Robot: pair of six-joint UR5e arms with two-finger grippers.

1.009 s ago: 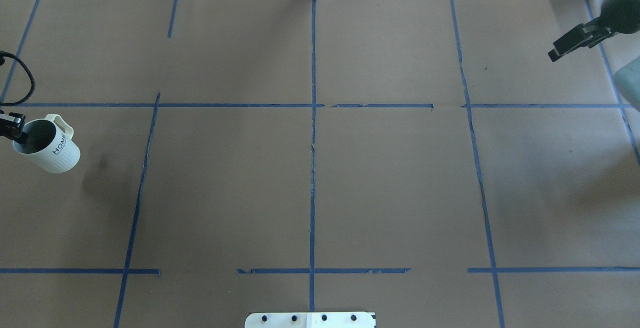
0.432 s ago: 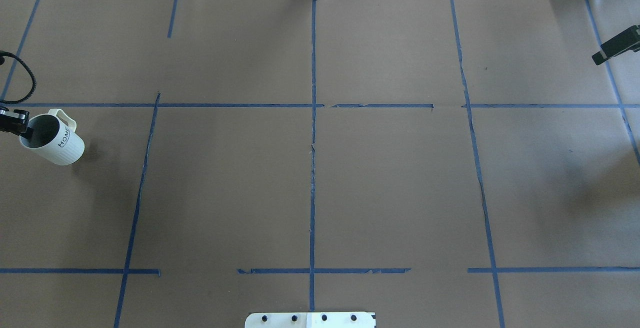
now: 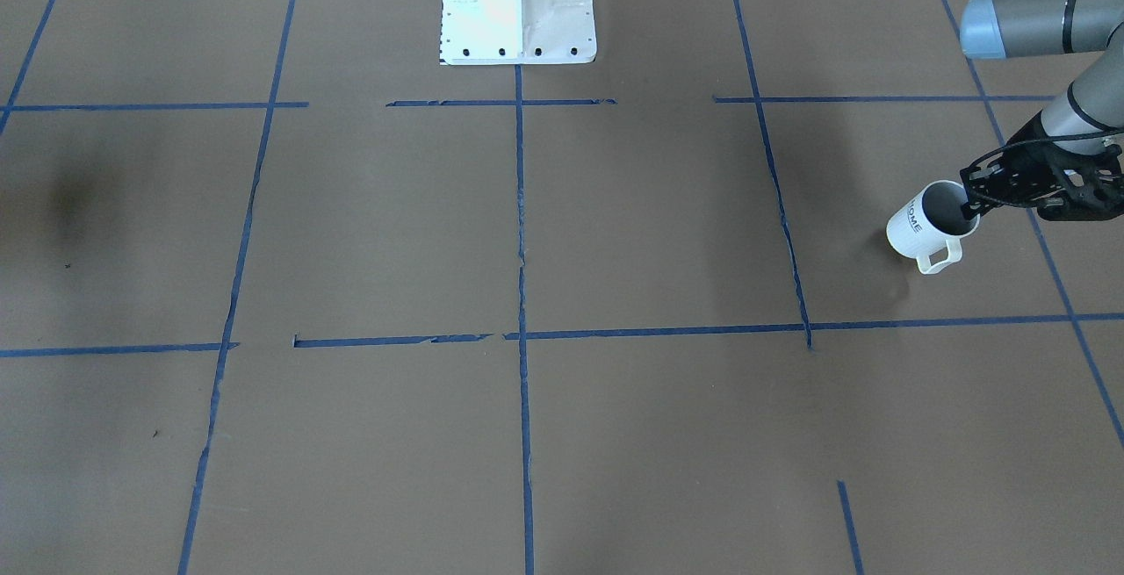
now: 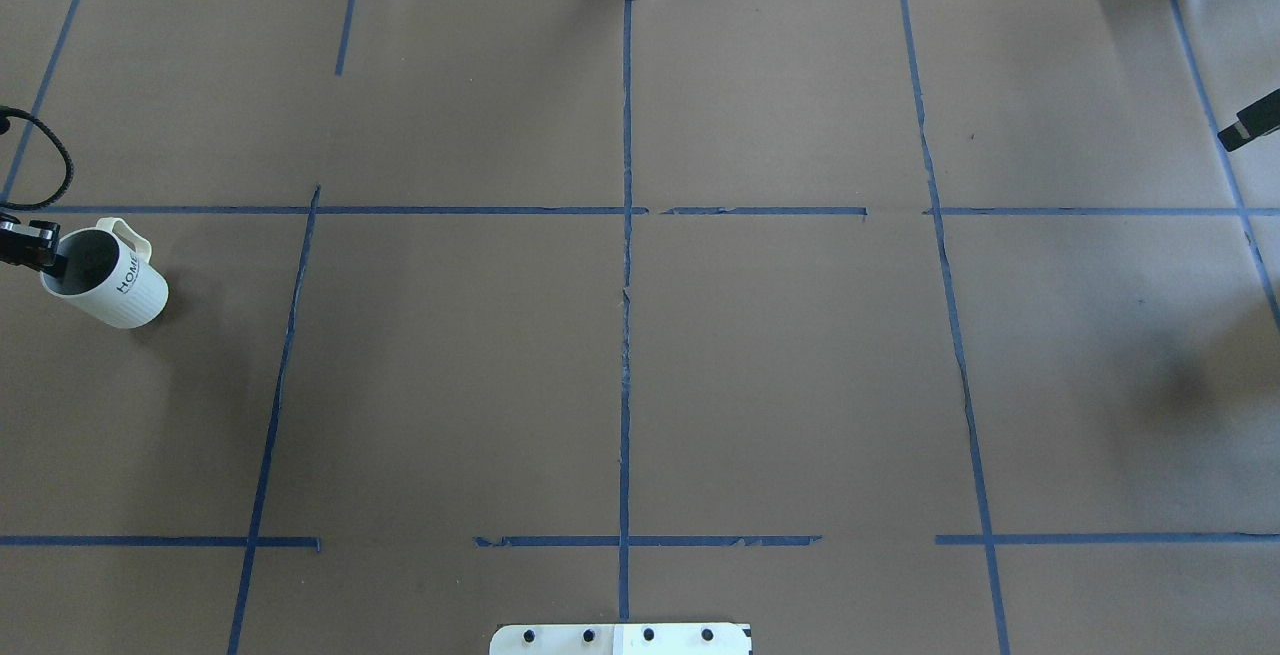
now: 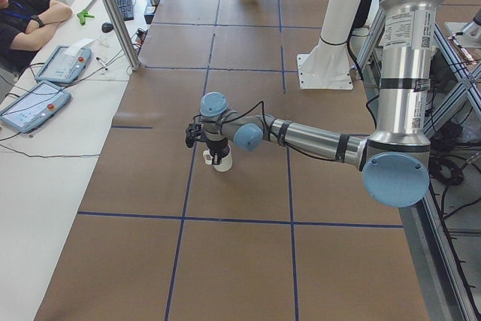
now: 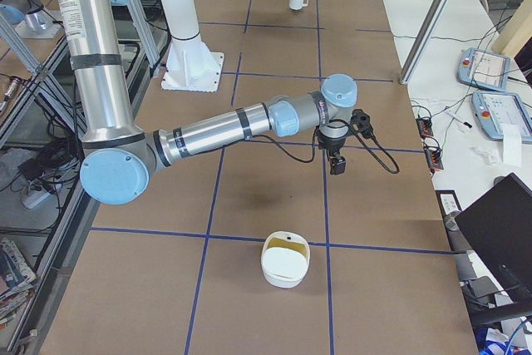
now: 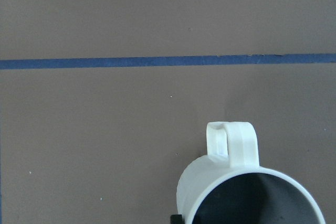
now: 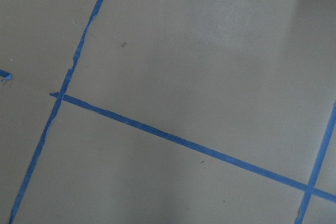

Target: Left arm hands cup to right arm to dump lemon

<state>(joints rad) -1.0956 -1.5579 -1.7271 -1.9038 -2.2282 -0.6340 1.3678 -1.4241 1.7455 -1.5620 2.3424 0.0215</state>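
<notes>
Front-facing view: your cup (image 3: 909, 228), white with a grey inside and "HOME" lettering, sits at the table's (image 3: 615, 233) end on the robot's left. The left gripper (image 3: 970, 204) is clamped over its rim, arm reaching low. Overhead: you see only the right gripper's (image 4: 1250, 122) tip, and its opening cannot be told.

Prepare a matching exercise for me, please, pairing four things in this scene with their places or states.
Things:
1. cup
2. right gripper
3. white bowl
4. white base plate

Descriptions:
A. at the middle of the table edge on the robot's side
B. pinched at the rim by the left gripper
C. points down over bare brown paper, far from the cup
D. stands near the table's end on the robot's right

Pairs: 1-B, 2-C, 3-D, 4-A
</notes>
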